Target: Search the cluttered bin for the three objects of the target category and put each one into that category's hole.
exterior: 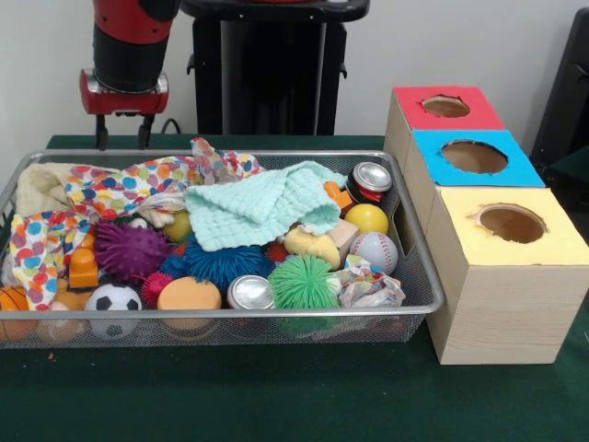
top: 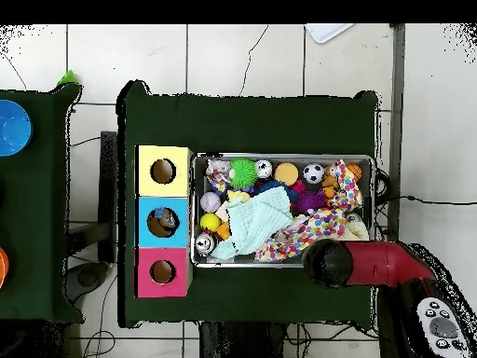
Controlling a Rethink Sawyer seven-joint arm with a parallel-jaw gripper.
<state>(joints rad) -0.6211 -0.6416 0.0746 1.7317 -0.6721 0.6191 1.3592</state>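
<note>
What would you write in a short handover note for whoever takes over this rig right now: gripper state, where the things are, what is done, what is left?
Gripper: open, empty, hovering above the bin's back edge.
Bin: full of clutter, with balls, two cans, a mint cloth and a spotted cloth on top.
Boxes beside the bin: red, blue, yellow, each with a hole.
Done: cannot confirm; the overhead view hints at something inside the blue hole.
Left: find the target objects and drop them in.

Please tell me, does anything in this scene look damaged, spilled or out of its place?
Nothing has spilled: all clutter stays inside the wire bin. The holes of the yellow box and red box have ragged, roughly cut edges. The overhead view shows something already inside the blue box hole.
</note>
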